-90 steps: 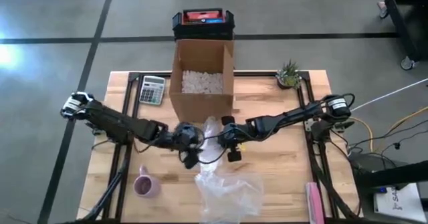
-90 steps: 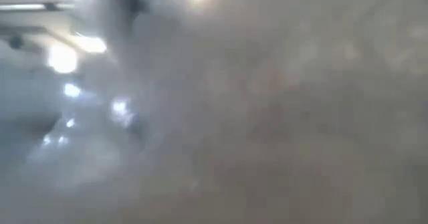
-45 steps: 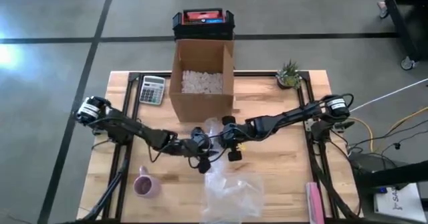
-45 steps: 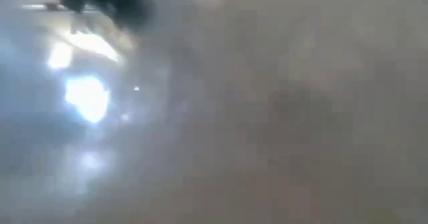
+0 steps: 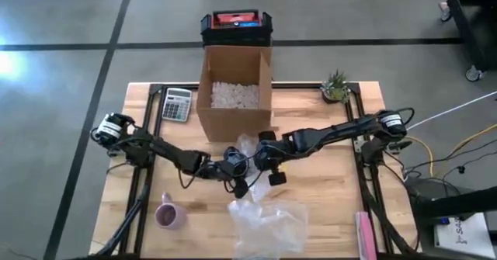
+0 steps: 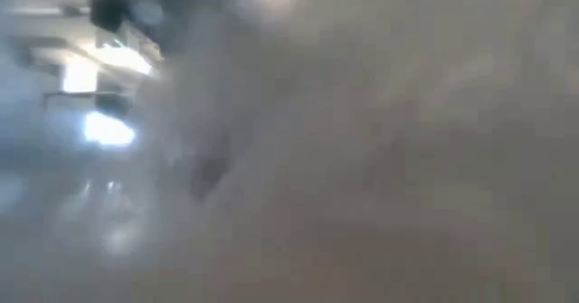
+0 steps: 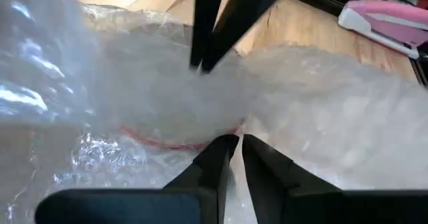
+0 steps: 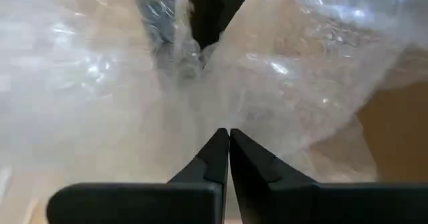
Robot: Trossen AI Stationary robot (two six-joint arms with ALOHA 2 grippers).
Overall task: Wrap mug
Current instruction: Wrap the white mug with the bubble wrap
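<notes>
The high view looks straight down on the whole wooden table (image 5: 326,178) from well above; the low view sits at table height, its lens smothered by bubble wrap (image 6: 362,176) pressed close against it; each wrist view looks forward past its own fingers, very near the same wrap (image 7: 314,97) (image 8: 281,70); all four views share that sheet (image 5: 264,217) at the table's middle.

Clear crinkly bubble-wrap sheet (image 5: 264,221) looks glossy plastic, pale wooden table (image 5: 326,206) matt w/ visible grain, brown cardboard box (image 5: 234,97) dull paper, small pink mug (image 5: 167,214) smooth.
</notes>
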